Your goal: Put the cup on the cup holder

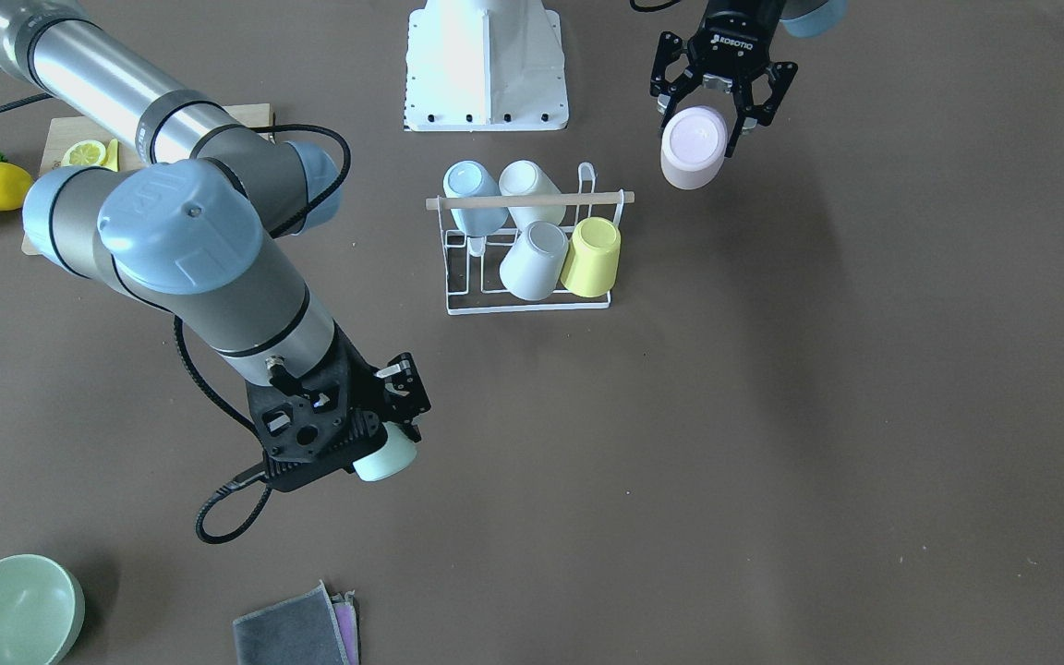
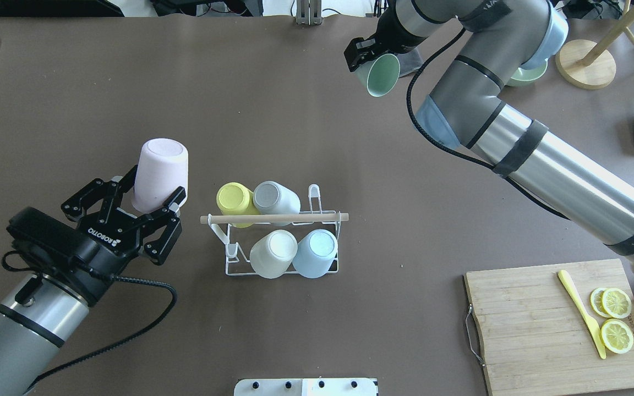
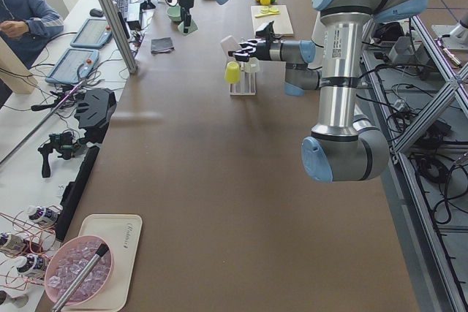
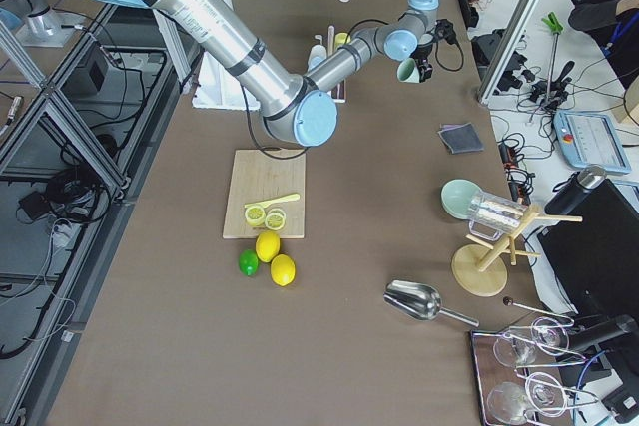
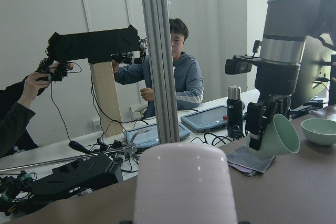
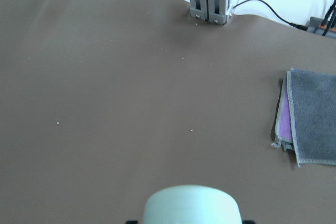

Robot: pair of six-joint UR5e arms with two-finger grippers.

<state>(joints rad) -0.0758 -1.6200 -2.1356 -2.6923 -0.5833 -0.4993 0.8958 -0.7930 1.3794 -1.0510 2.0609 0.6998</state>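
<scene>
Left gripper [image 2: 154, 190] is clenched across the sides of a pale pink matte cup [image 2: 160, 165], base pointing away from the wrist. It sits just left of the white wire cup holder with wooden dowel [image 2: 317, 217] at overhead centre. Probably aimed at the bare prong at that end, since four cups [image 2: 273, 259] fill all but one of the rest. Right gripper [image 2: 362, 55] grasps a mint-green cup [image 2: 382, 77] at upper right, well apart, likely awaiting its turn.

The desk [image 2: 75, 82] is viewed steeply from above by two fixed cameras facing each other; the cup holder [image 1: 587, 197] is shared at the centre of both. It is seen lengthwise, from farther off, by two end cameras. From the wrists, the left camera is aimed level at the operators [image 5: 181, 72], the right down at the desk.
</scene>
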